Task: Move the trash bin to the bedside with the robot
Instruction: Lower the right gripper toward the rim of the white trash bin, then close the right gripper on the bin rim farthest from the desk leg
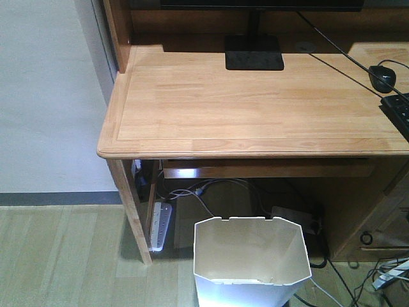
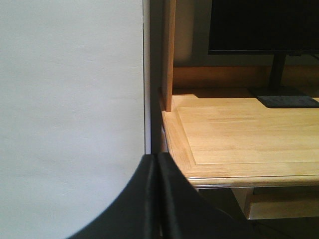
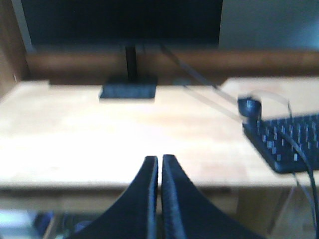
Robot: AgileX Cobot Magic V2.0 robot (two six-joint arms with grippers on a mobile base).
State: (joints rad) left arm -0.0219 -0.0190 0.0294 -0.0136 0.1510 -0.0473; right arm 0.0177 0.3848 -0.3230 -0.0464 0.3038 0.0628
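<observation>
Light wooden desk [image 1: 255, 109] across most of the front view. On the floor below its front edge, just ahead of the knee space, the white trash bin [image 1: 250, 265], upright, cream inside. Black monitor base [image 1: 254, 53] at the desk's back; keyboard [image 1: 397, 112] and mouse [image 1: 382, 77] at the right. Left gripper [image 2: 157, 159] pressed closed, empty; right gripper [image 3: 160, 162] seemingly likewise, though blurred.

Left gripper [image 2: 157, 156] and right gripper [image 3: 160, 159], fingers together, empty.
</observation>
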